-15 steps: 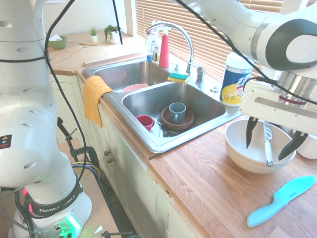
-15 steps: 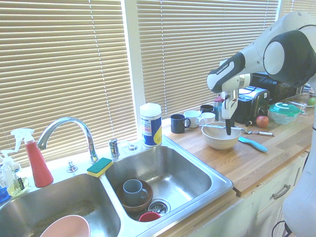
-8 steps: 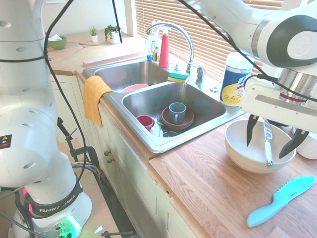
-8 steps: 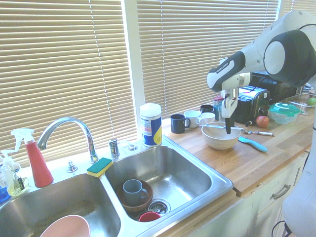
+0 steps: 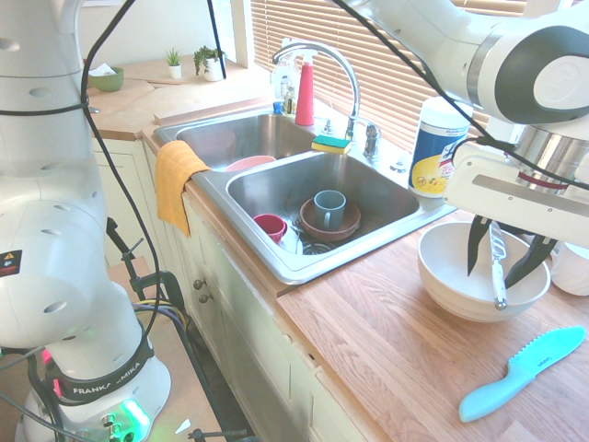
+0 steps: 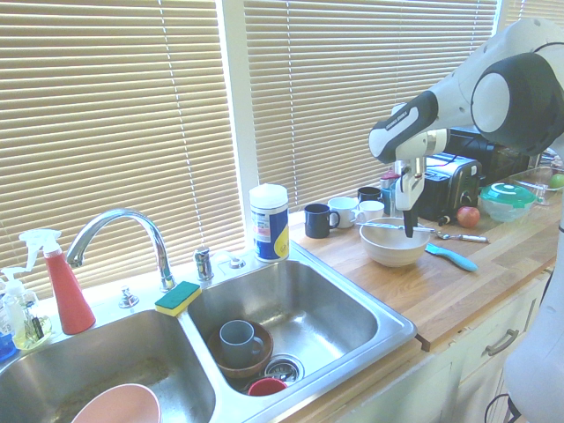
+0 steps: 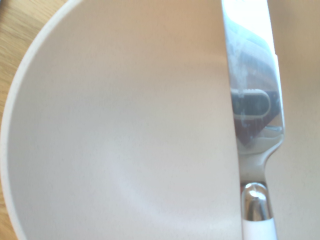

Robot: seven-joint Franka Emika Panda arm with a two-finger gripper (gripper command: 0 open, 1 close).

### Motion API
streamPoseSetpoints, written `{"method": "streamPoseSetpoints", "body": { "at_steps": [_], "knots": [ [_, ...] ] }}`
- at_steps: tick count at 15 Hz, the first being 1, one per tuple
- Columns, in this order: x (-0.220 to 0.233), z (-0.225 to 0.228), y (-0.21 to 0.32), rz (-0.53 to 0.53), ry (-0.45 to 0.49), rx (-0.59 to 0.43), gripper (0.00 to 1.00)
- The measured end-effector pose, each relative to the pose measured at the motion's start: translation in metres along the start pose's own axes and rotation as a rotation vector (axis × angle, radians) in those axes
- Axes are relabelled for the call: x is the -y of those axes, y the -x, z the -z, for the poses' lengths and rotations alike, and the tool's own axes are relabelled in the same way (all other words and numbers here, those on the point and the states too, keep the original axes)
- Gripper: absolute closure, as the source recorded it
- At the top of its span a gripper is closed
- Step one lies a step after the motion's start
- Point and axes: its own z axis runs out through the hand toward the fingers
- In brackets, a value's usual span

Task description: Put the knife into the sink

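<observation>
The knife (image 5: 498,272) lies across the rim of a beige bowl (image 5: 451,285) on the wooden counter, right of the sink (image 5: 276,267). Its silvery blade (image 7: 252,100) and whitish handle fill the wrist view over the bowl (image 7: 125,140). My gripper (image 5: 502,262) hangs over the bowl, open, with one dark finger on each side of the knife and a small gap to each. From the other side the knife (image 6: 383,225) shows as a thin line on the bowl (image 6: 392,251) under the gripper (image 6: 408,231). The sink's (image 6: 388,330) near basin holds dishes.
A turquoise serrated knife (image 5: 520,373) lies on the counter near the bowl. A wipes canister (image 5: 437,147) stands between bowl and sink. The curved faucet (image 5: 322,51) rises behind the basins. A grey mug (image 5: 329,214) sits in a brown bowl in the basin. Mugs (image 6: 319,220) and a toaster (image 6: 449,189) stand behind.
The two fingers have drawn closer together around the knife. The arm, the knife and the bowl stay where they were.
</observation>
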Motion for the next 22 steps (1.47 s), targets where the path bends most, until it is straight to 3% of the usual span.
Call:
{"method": "streamPoseSetpoints", "body": {
  "at_steps": [11, 14, 18, 22],
  "knots": [
    [-0.007, -0.003, 0.006, -0.055, -0.009, 0.017, 1.00],
    [-0.009, 0.028, 0.016, -0.119, -0.043, -0.009, 1.00],
    [0.017, 0.090, 0.036, -0.332, -0.071, -0.073, 1.00],
    [0.100, 0.090, 0.038, -0.548, -0.105, -0.109, 1.00]
  ]
}}
